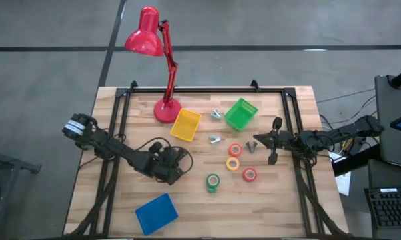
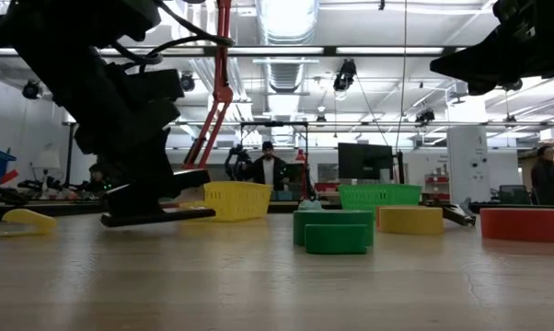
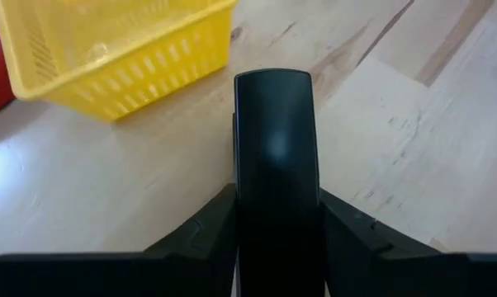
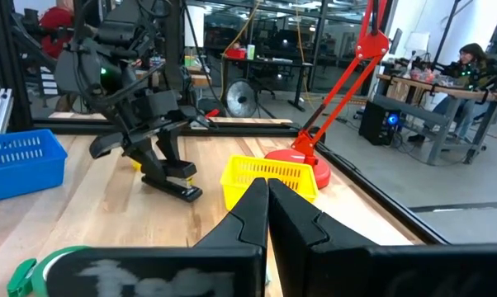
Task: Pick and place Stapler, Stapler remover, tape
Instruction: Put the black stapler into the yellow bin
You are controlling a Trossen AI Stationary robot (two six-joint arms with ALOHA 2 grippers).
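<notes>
The left tool (image 4: 162, 161) is clamped on the slim black oblong stapler (image 3: 273, 165), low over the worktop (image 1: 120, 193) centre-left. A shallow grip risks slippage. The right tool (image 4: 267, 198), fingers together and empty, waits high near the right edge.

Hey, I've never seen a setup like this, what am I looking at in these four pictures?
Two robot arms work at a wooden table. One picture looks straight down, one looks level across the tabletop, and two come from cameras on the arms' wrists. The left end effector is shut on a black stapler, near the yellow basket. The right end effector waits, shut, by four tape rolls. Also there: green basket, blue basket, red lamp.
</notes>
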